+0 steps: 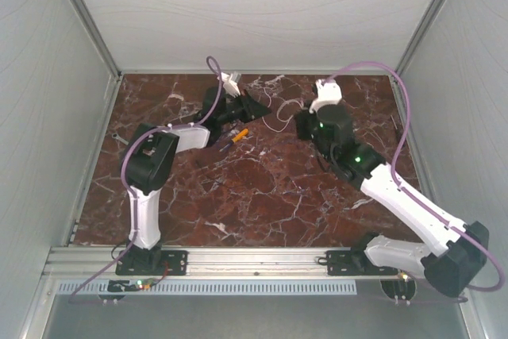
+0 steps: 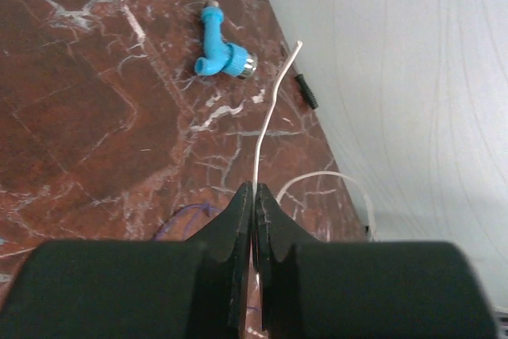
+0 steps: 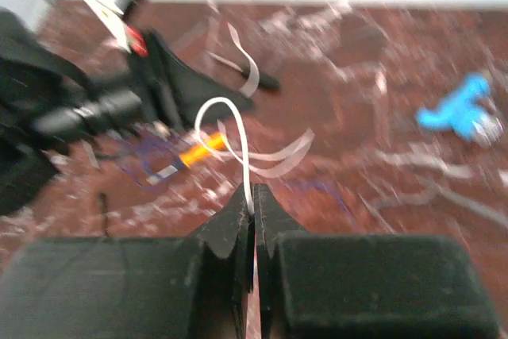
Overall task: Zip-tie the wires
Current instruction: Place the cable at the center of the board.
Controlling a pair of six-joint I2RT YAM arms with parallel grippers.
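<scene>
The wires show as thin purple loops on the marble, under my left gripper's fingers (image 2: 187,215) and beside the orange screwdriver (image 3: 145,160). A white zip tie (image 2: 270,109) rises from between my left gripper (image 2: 254,188), which is shut on it. My right gripper (image 3: 254,190) is shut on another end of the white zip tie (image 3: 238,129), which curls into a loop ahead of it. From above, the left gripper (image 1: 257,106) and right gripper (image 1: 300,122) face each other at the back of the table with the zip tie (image 1: 279,125) between them.
A blue plastic fitting (image 2: 217,52) lies near the back wall, also blurred at the right (image 3: 461,109). A small black piece (image 2: 307,91) lies at the wall's foot. An orange-handled screwdriver (image 1: 240,134) sits by the left gripper. White strips (image 3: 274,160) of the held zip tie show over the marble.
</scene>
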